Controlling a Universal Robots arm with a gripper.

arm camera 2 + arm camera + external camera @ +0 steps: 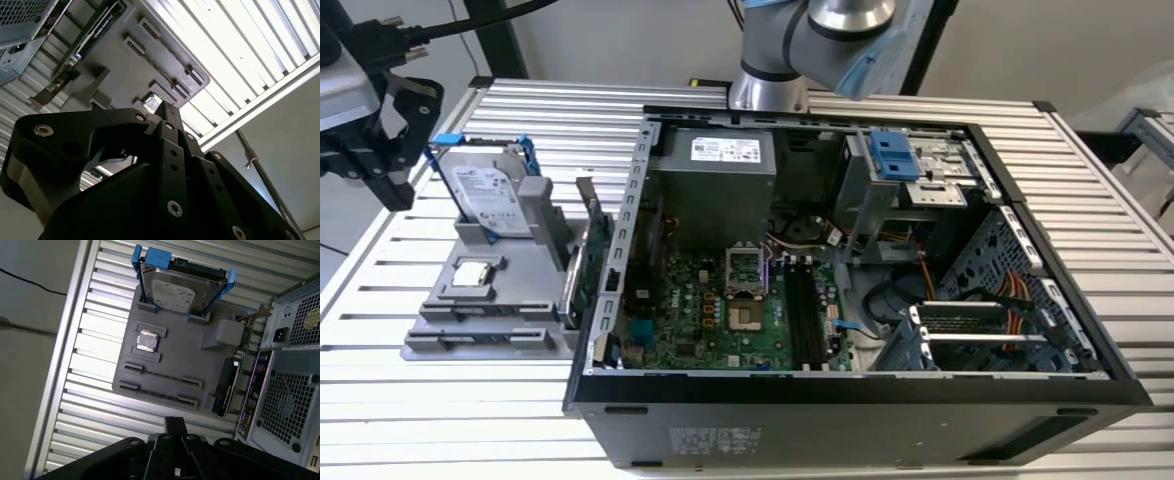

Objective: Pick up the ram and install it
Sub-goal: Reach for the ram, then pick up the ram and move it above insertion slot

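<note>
Remote view from my station: the pincer (175,425) hangs above the ribbed metal table (95,345), clear of the grey holder (200,365); it is closed. Just beyond its tip the ram (162,376) stands on edge in the holder, with the hard drive (175,287) farther off and the open computer case (854,400) alongside. Bare floor (30,365) and a black cable (30,282) border the table.

1 PC case (854,425) | 1 HDD (172,287) | 1 CPU (147,340) | 1 exp card (226,387) | 1 grey holder (192,365) | 1 gripper (175,424)
</note>
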